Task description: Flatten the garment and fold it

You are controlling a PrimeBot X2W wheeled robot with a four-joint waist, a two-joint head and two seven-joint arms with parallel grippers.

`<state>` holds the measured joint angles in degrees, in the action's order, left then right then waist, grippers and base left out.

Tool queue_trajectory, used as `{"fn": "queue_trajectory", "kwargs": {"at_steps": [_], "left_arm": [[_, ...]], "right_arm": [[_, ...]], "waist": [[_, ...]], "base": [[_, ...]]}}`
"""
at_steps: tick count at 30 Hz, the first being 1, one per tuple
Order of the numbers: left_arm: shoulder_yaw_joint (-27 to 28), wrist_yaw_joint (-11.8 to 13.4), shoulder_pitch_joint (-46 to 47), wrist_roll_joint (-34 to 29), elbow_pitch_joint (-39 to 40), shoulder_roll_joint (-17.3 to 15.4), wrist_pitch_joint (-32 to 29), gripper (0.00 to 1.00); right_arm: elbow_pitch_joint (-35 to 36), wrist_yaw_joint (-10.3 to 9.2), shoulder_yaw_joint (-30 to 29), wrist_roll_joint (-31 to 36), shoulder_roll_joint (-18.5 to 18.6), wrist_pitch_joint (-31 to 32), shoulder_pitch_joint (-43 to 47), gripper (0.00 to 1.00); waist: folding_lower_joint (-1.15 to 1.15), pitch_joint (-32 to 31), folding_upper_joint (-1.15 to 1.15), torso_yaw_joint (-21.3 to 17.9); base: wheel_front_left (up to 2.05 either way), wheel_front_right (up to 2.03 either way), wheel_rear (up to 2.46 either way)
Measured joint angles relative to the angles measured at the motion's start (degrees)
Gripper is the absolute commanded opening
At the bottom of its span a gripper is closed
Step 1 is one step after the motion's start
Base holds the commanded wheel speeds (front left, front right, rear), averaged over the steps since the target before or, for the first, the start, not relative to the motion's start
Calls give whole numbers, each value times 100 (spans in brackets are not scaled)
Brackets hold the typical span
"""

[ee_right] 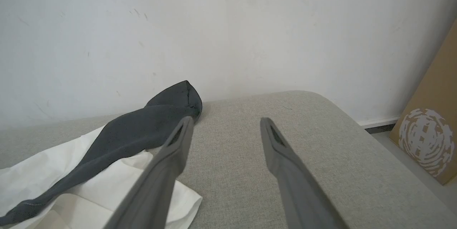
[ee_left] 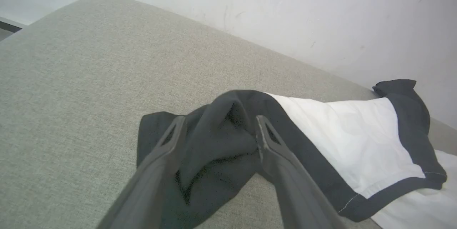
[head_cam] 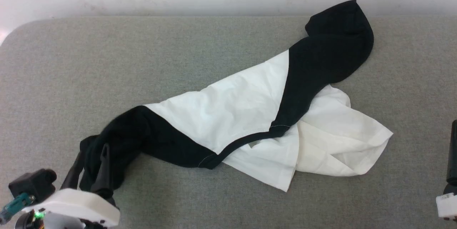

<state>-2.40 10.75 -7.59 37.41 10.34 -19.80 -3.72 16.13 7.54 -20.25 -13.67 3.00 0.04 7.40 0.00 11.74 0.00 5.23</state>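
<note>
We see the shirt (head_cam: pixel 242 107) lying crumpled across the middle of the grey cushion (head_cam: pixel 142 50), with one black sleeve reaching to the far right and the other to the near left. Our left gripper (ee_left: pixel 220 120) is spread, the near-left sleeve bunched loosely between its fingers. Our right gripper (ee_right: pixel 226 120) is spread over bare cushion, just right of the shirt.

I've got the garment (head_cam: pixel 232 111) sprawled diagonally across the grey bench (head_cam: pixel 178 50), crumpled, not flat: white body mid-bench, one black sleeve (head_cam: pixel 332 54) bunched far right, the other sleeve (head_cam: pixel 121 139) twisted near my left, white hem rumpled underneath.
</note>
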Motion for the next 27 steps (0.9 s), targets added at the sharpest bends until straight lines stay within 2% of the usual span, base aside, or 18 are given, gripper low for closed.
{"fn": "queue_trajectory", "kwargs": {"at_steps": [3,8,14,18,23,27], "left_arm": [[-7,-11,213,-43,108,38,237,100],[180,48,602,-347,896,-98,561,100],[-36,40,691,-887,1450,-147,1057,100],[-404,40,359,-1107,1383,121,1452,100],[-815,92,-214,-1277,1062,522,1668,100],[-943,42,-250,-1326,901,638,1747,100]], "right_arm": [[-3,0,-1,5,0,45,-1,100],[-15,0,15,7,0,53,-1,100],[-66,0,90,-49,0,41,4,100],[-132,0,138,-66,0,29,106,100],[-176,0,158,-67,0,31,253,100],[-51,0,208,1,0,188,264,100]], "waist": [[0,-33,0,24],[0,-104,0,58],[0,-129,0,7],[0,-133,0,-45],[0,-127,0,-16],[0,-106,0,116]], "base": [[0,0,0],[0,0,0],[0,0,0],[0,0,0],[0,0,0],[0,0,0]]}}
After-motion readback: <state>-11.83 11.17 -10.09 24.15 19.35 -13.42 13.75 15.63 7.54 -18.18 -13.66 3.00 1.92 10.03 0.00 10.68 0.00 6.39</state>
